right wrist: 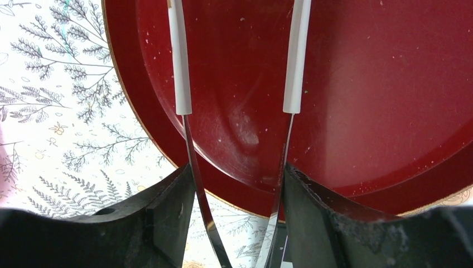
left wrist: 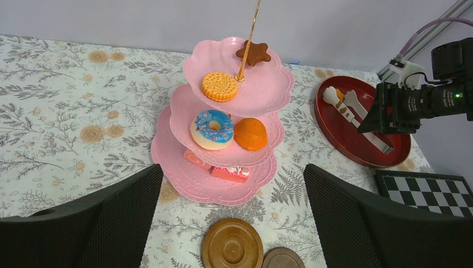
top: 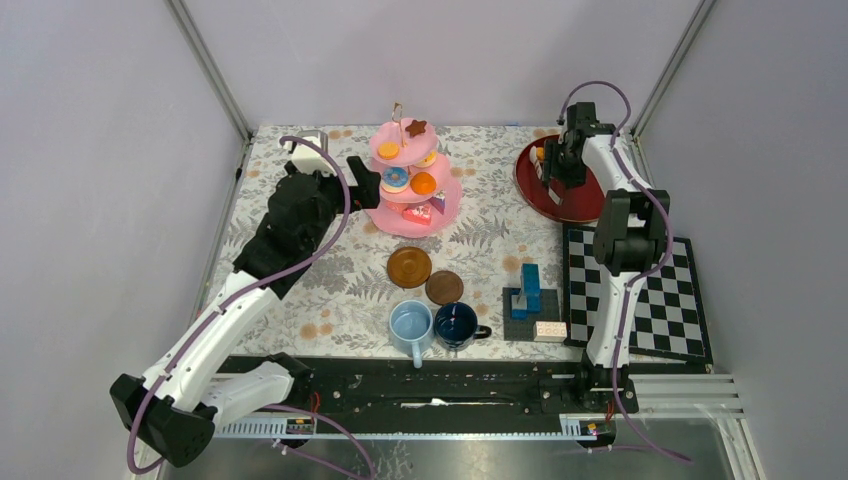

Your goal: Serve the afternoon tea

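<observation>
Right wrist: right gripper [right wrist: 239, 173] part-closed on tongs [right wrist: 179, 67]

one pink three-tier scalloped stand [left wrist: 173, 167]; on it eight small toy pastries [top: 423, 183]: one brown star biscuit [left wrist: 252, 53], one yellow round biscuit [left wrist: 219, 86], one blue-iced doughnut [left wrist: 202, 133], one orange bun [left wrist: 250, 134], one yellow-topped pastry, two pink cake slices [left wrist: 230, 174], one purple cake slice. on the stand's near side two brown round saucers [top: 409, 266], one light-blue mug [top: 410, 325], one dark-blue mug [top: 456, 323].
</observation>
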### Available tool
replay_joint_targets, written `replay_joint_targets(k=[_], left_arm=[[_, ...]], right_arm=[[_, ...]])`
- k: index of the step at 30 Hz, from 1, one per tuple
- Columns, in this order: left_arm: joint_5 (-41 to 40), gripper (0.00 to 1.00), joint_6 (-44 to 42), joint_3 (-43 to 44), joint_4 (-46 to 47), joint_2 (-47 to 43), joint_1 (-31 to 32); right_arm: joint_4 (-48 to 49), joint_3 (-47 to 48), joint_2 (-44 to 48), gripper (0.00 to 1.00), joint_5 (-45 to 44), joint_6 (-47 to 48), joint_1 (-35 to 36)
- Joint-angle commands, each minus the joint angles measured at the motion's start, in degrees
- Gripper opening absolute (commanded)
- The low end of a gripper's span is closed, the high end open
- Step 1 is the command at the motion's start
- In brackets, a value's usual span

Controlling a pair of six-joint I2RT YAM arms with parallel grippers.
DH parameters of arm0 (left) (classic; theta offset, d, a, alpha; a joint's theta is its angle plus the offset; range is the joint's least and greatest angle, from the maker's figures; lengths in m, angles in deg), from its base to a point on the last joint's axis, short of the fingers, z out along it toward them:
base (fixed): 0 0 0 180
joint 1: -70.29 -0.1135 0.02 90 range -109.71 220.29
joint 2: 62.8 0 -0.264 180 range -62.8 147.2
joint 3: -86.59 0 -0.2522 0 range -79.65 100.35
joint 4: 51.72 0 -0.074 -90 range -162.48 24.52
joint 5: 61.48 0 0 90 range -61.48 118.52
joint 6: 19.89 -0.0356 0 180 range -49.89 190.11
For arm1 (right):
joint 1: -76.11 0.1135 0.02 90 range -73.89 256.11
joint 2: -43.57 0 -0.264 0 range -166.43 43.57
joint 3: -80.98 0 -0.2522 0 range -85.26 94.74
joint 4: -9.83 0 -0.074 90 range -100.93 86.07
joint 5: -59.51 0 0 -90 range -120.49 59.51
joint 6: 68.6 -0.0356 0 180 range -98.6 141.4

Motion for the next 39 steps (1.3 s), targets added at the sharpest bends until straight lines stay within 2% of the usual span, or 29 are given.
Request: replay_joint_targets(k=[1, 8, 17, 23, 33, 39], left_arm=[[-0.38, 0.99, -0.17, 0.17, 2.59, 0.40, 0.10], [-0.37, 0.99, -0.13, 0.17, 2.59, 0.55, 0.09], [0.01, 0.99, 0.07, 0.04, 2.81, 0.66, 0.01], [0.22, 0.99, 0.18, 0.00, 2.86, 0.56, 0.01], [0.66, 0.99, 0.35, -0.21, 3.14, 0.08, 0.00], [0.77, 0.99, 0.52, -0.18, 3.14, 0.28, 0.01]], right_arm=[[-0.40, 3.84, -1.19, 0.61, 0.92, 0.38, 0.23], [-0.18, 4.54, -1.88, 0.59, 1.11, 0.16, 0.23], [0.31, 5.17, 0.32, 0.46, 0.78, -0.51, 0.28], [0.39, 4.43, 5.00, 0.42, -0.13, -1.70, 0.29], [1.65, -2.06, 14.07, 0.40, -0.71, -3.53, 0.25], [3.68, -10.12, 23.23, 0.38, 6.99, -5.97, 0.64]])
